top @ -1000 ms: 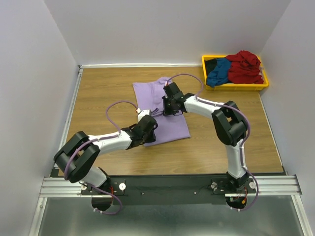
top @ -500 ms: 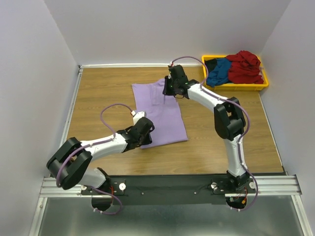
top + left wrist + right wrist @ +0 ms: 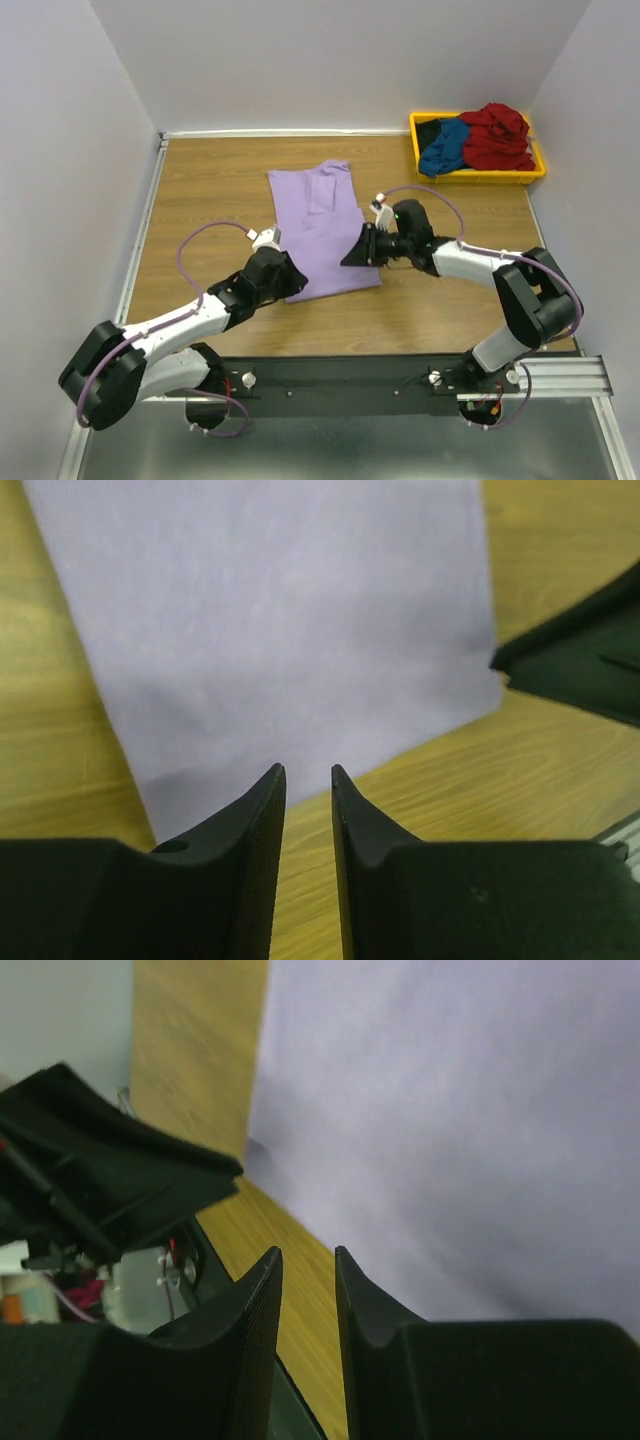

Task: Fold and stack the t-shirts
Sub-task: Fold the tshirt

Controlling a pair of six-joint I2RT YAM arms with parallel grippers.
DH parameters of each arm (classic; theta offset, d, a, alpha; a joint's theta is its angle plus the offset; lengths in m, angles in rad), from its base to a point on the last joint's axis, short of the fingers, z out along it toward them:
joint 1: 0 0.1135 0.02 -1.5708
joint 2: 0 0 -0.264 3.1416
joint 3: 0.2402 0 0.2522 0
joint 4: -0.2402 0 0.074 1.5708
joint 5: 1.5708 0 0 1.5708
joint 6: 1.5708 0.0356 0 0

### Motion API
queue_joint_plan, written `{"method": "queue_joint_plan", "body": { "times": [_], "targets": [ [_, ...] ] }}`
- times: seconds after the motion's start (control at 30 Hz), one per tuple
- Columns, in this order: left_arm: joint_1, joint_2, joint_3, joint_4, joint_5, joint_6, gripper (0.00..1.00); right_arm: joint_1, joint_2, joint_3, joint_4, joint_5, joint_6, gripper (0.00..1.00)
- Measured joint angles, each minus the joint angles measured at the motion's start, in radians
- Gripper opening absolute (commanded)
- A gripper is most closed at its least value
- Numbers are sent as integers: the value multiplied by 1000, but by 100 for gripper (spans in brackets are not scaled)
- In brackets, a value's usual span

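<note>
- While both arms reach low over the wooden table (image 3: 210,190), a lavender-purple t-shirt (image 3: 322,225) lies flat on it, folded into a tall, slightly slanted rectangle.
- The left gripper (image 3: 288,283) sits at the shirt's near left corner, just above the cloth's edge.
- Seen from the left wrist, its two black fingers (image 3: 262,810) are drawn almost together with only a narrow slit between them, and they hold nothing.
- The right gripper (image 3: 352,255) sits at the shirt's near right edge, pointing towards the left gripper.
- Seen from the right wrist, its fingers (image 3: 258,1290) are likewise nearly together and empty, above the cloth's edge.
- A yellow bin (image 3: 478,177) stands in the far right corner, well apart from the folded shirt.
- Heaped inside it are a dark red t-shirt (image 3: 497,135), a blue t-shirt (image 3: 445,148) and a black t-shirt (image 3: 428,130), all crumpled.
</note>
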Motion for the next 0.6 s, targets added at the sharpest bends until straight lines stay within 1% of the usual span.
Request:
{"method": "queue_joint_plan", "body": {
  "times": [0.07,0.13,0.2,0.27,0.37,0.47,0.6],
  "targets": [
    [3,25,-82,43,40,-26,28,-9,-7,-126,113,-52,48,34],
    [6,45,-140,63,61,-54,27,-32,16,-245,214,-90,94,34],
    [12,56,-170,100,77,-90,27,-63,51,-333,307,-115,140,33],
    [12,56,-180,119,80,-115,26,-98,90,-401,407,-156,190,33],
    [13,39,-199,129,82,-147,26,-130,115,-442,516,-182,216,34],
    [12,0,-204,98,82,-170,25,-146,107,-470,559,-195,229,38],
    [12,-77,-193,21,74,-172,27,-149,15,-480,512,-193,233,41]
  ]
}}
